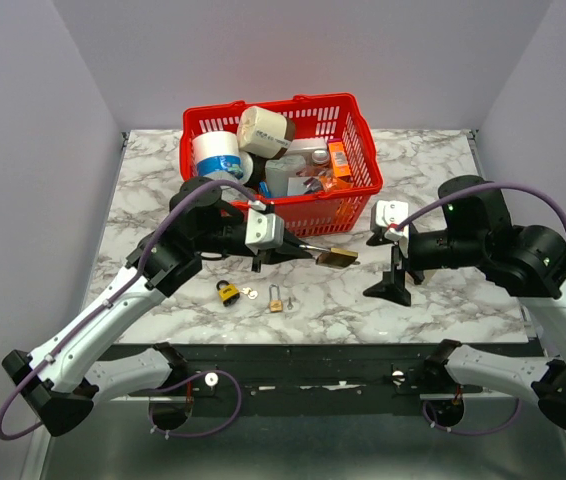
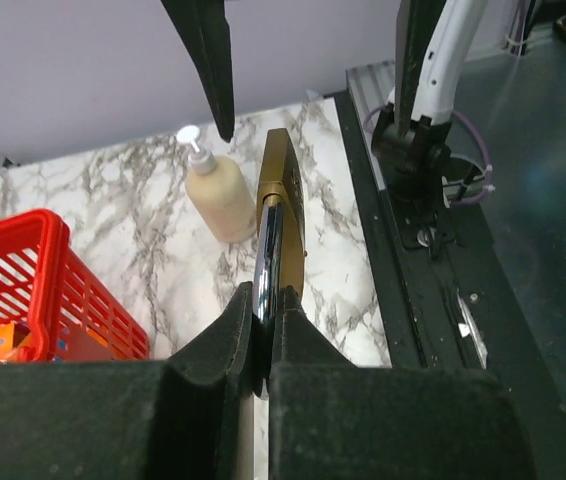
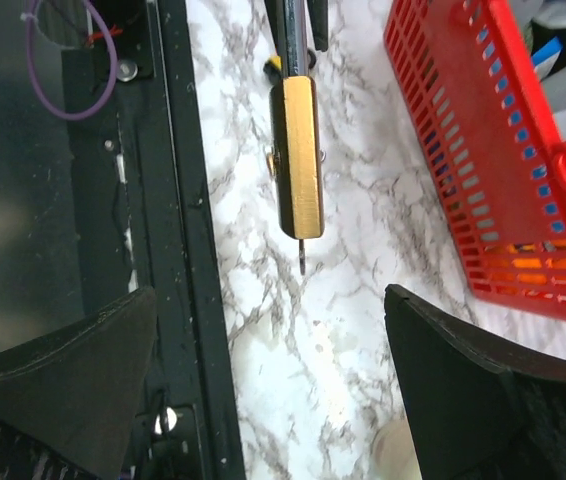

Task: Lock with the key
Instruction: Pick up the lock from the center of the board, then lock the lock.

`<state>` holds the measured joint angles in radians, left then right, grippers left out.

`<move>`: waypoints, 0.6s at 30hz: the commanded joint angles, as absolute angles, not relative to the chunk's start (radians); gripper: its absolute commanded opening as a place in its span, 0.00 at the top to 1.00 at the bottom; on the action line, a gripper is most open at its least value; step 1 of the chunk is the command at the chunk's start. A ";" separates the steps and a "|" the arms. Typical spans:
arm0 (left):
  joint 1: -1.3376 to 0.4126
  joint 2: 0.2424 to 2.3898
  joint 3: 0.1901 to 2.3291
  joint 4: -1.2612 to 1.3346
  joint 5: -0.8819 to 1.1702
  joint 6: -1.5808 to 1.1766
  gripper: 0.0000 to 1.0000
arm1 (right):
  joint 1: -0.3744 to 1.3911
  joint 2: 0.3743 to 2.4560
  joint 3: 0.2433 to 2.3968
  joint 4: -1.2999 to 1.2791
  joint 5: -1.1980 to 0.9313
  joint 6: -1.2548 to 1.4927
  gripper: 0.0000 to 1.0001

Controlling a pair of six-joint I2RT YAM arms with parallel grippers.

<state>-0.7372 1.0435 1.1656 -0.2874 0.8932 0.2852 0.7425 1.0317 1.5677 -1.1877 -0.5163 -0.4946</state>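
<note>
- Your left gripper (image 2: 263, 300) is clamped on the chrome shackle of the brass padlock (image 2: 285, 200). The padlock sticks straight out past its fingertips and looks clear of the table (image 1: 443, 300).
- The padlock's long axis runs in line from the left gripper toward your right gripper (image 3: 270, 300), shackle end at the left gripper and keyhole end facing the right.
- A thin metal tip (image 3: 303, 260) sticks out of that facing end. It's likely the key seen edge-on, but I can't confirm that.
- The right gripper's jaws are wide apart and hold nothing. The tip lies dead ahead of them, roughly centred, with a gap to close.
- The right arm is the nearer free one. My read: advance it along the axis, pinch the key, then twist.
</note>
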 commanded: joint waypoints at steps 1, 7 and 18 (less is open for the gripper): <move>-0.739 1.017 1.216 -0.166 0.942 0.193 1.00 | 0.742 1.017 1.534 -1.072 -0.572 -0.512 0.00; -0.741 1.019 1.227 -0.105 0.939 0.069 1.00 | 0.742 1.025 1.540 -0.999 -0.623 -0.499 0.02; -0.746 1.017 1.195 0.026 0.913 -0.061 1.00 | 0.742 1.072 1.528 -0.973 -0.675 -0.485 0.28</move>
<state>-0.7383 1.0351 1.1797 -0.1127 0.9096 -0.0086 0.7425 1.0611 1.5383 -1.0096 -0.6350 -0.4938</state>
